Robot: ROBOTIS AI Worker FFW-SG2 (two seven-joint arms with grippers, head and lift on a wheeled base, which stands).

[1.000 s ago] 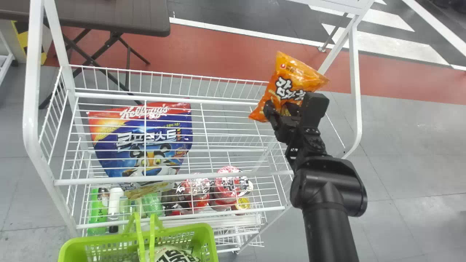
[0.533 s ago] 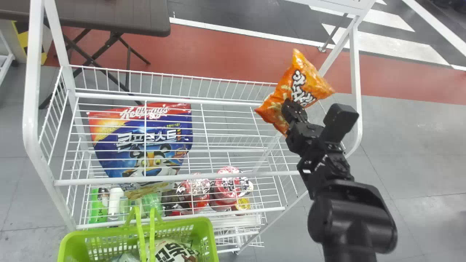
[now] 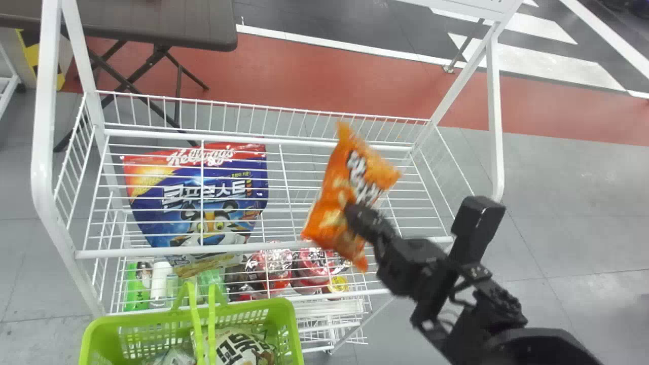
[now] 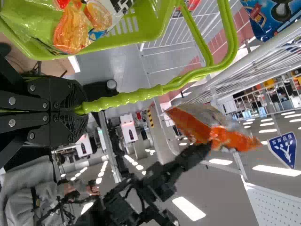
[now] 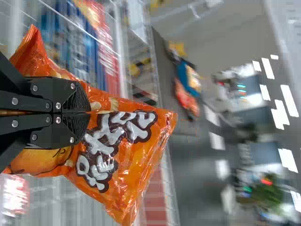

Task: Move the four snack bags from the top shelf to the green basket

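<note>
I have my right gripper [image 3: 353,215] up in the air, to the right of the green basket [image 3: 291,309] and farther out than it. It is pinching an orange snack bag [image 3: 329,203] with big black and white letters. The bag hangs tilted over the white wire rack [image 3: 167,250], well apart from the basket.

My left gripper [image 4: 79,110] is at the basket too, squeezed tight on its bright green handle [image 4: 127,98]. Inside the basket I see a pale bag [image 3: 241,347] with dark letters, and a crinkly bag [image 4: 75,28] with orange on it.

Past the basket, a big blue and red bag [image 3: 218,203] shows through the rack's top wires. Nearer to the basket, lower in the rack, are a green bottle [image 3: 136,291] and some red packs [image 3: 271,271]. Far past the basket stands a dark table [image 3: 152,25].
</note>
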